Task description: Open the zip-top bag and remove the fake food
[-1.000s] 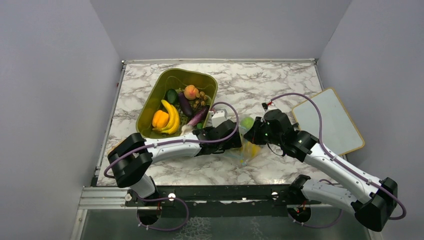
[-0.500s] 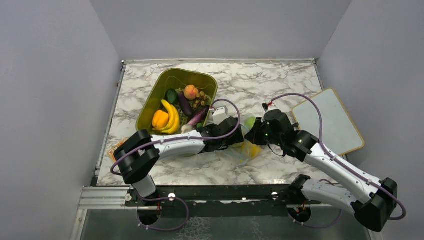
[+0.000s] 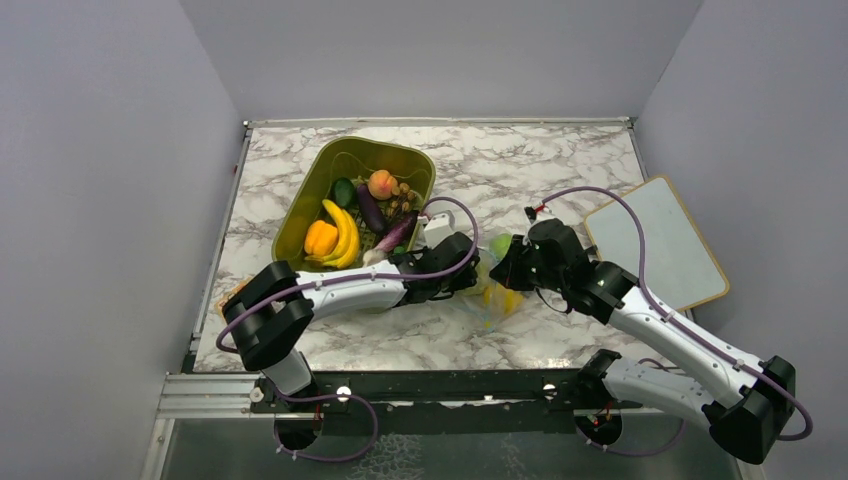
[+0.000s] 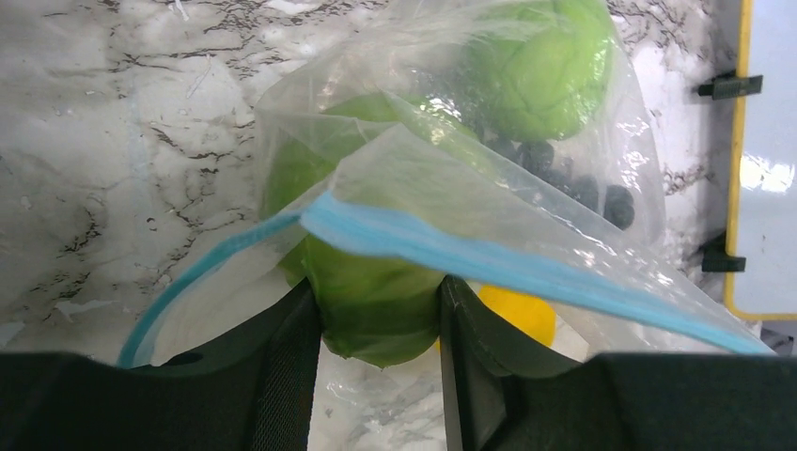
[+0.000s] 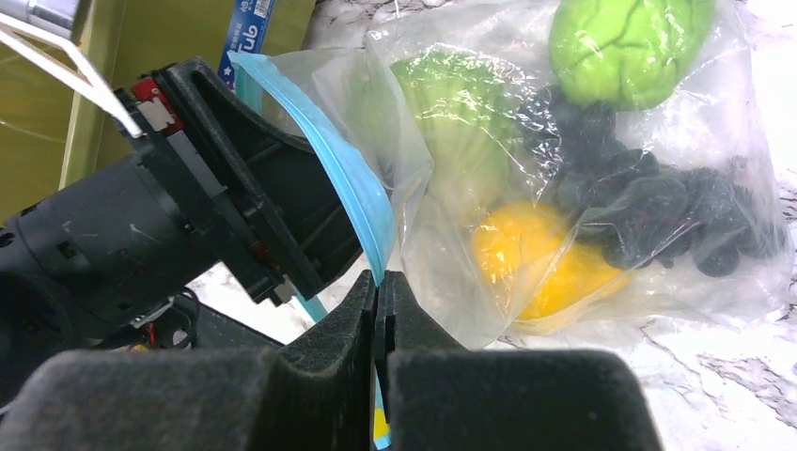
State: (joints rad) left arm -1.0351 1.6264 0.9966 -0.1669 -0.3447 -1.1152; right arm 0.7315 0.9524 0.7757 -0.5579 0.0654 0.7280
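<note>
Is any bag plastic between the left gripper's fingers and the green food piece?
Nothing visible. The left gripper sits inside the open mouth of the zip-top bag, fingers against the apparently bare green piece; the right gripper pinches the zipper strip.

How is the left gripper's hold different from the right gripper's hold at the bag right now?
The left gripper reaches into the bag's mouth, while the right gripper sits at the rim. The left's jaws stand apart, clamped on a light green piece. The right's jaws are pressed together on the thin blue zipper strip. Both are working on the same zip-top bag.
</note>
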